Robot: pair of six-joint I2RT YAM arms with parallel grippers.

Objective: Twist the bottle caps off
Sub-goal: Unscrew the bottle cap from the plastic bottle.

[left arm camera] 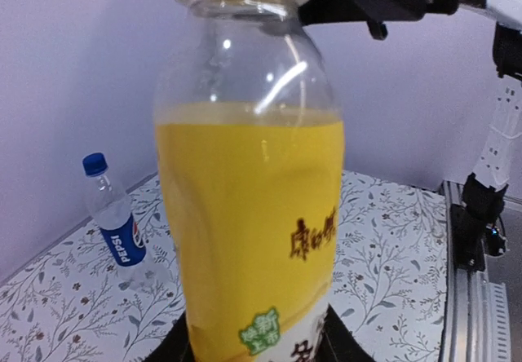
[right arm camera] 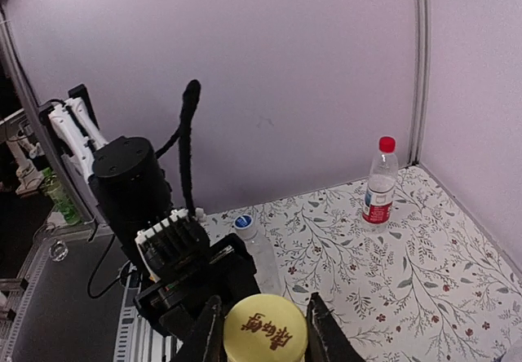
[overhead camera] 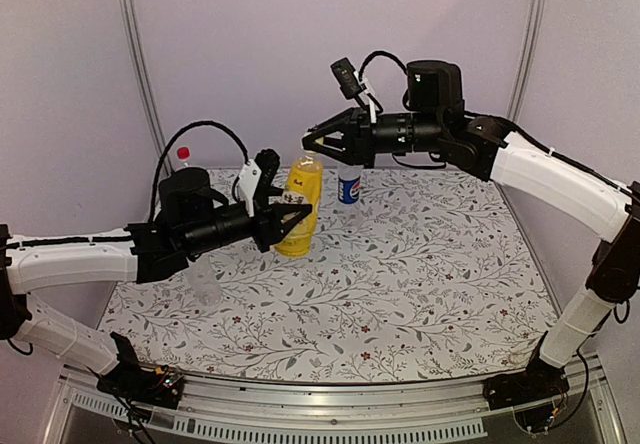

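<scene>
The yellow-liquid bottle (overhead camera: 302, 204) is held up above the table, tilted a little. My left gripper (overhead camera: 297, 216) is shut on its lower body, and its black fingers (left arm camera: 347, 347) show at either side of the label in the left wrist view. My right gripper (right arm camera: 265, 333) comes from the right, and its two fingers (right arm camera: 208, 333) press on the sides of the yellow cap (right arm camera: 265, 328). The blue-label bottle (overhead camera: 350, 184) stands just behind. A red-capped bottle (overhead camera: 183, 156) stands at the far left. A plain clear bottle (overhead camera: 205, 279) sits under my left arm.
The flower-patterned table cover (overhead camera: 400, 284) ends at a metal rail (overhead camera: 330, 419) along the near edge. Purple walls with grey posts (overhead camera: 140, 64) close the back and sides. The plain clear bottle (right arm camera: 259, 252) stands close beside my left wrist.
</scene>
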